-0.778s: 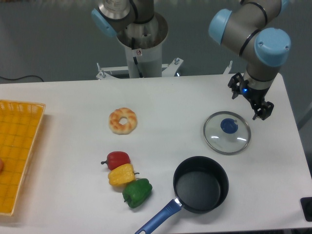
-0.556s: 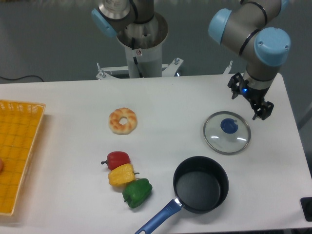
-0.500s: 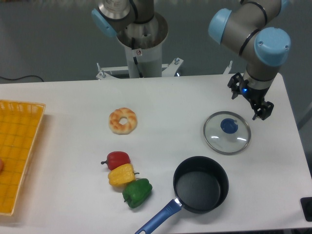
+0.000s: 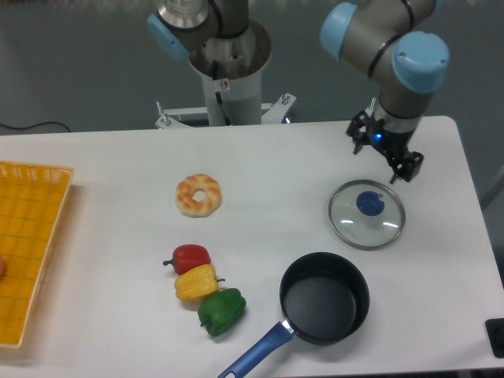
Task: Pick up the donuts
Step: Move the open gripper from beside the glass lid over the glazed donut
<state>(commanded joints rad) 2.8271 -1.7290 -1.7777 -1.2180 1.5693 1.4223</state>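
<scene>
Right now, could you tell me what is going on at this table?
The arm is meant to pick up the donut, but nothing is in hand yet. Its pincer is open and empty, hanging over the far right of the table just behind the glass lid. The donut lies untouched well to the left, with the red, yellow and green peppers in front of it. A black pan sits near the front edge and a yellow basket at the left.

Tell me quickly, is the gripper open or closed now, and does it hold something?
Gripper: open, holding nothing, above the table near the glass lid; the donut lies untouched.
</scene>
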